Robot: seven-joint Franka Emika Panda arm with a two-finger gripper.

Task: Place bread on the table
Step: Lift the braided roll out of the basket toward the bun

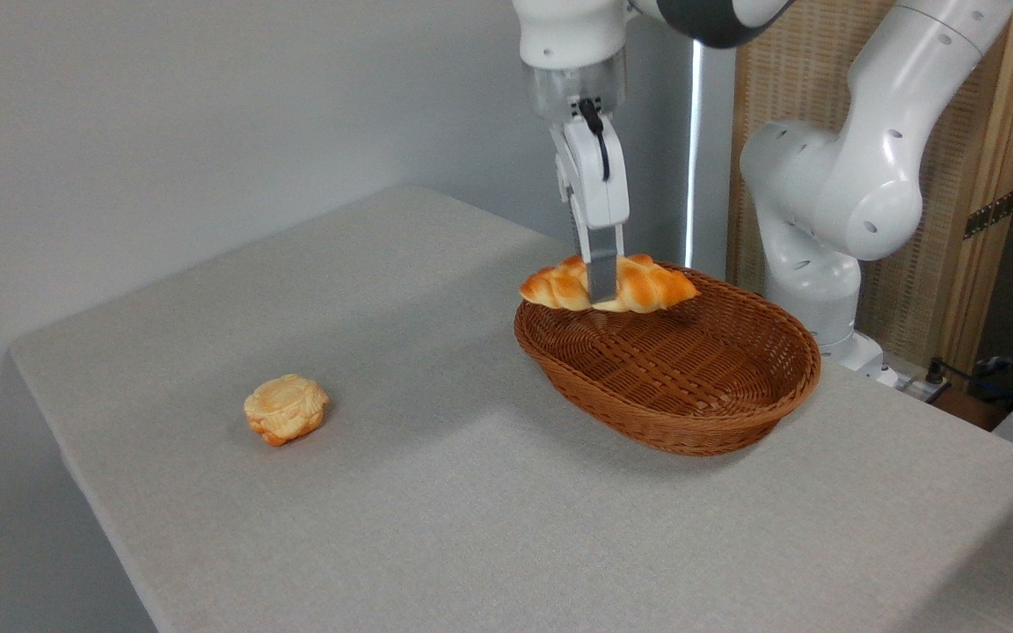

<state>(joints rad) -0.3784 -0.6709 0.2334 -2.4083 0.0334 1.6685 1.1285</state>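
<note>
**Braided loaf held over the basket's far rim**

Item 1. The bread (638, 283): a long braided loaf, golden-orange with paler creases and pointed ends. It is held roughly level and clear of the weave, above the far-left rim of the basket, with its left tip reaching out past that rim and its right end over the basket's interior. No contact with the table is seen.

Item 2. The gripper (601, 294): pointed straight down from the white wrist, with a black cable running down its body. Its fingers are clamped on the loaf near the middle; the near grey finger (601, 277) is seen pressed against the loaf's front face, the other is hidden behind it.

Item 3. The basket (735, 413): brown oval wicker, with nothing seen inside it. It is taken as the landmark for all placements here.

Item 4. The puff pastry (286, 409): small, round and pale yellow, lying well apart from the basket, to its left and slightly nearer the camera.

Item 5. The table (489, 510): covered in light grey cloth with rounded corners; the basket is set on its right half.

Item 6. The robot arm's base (823, 220): white, mounted just behind the basket to the right, in front of a woven panel in a wooden frame (990, 132).
</note>
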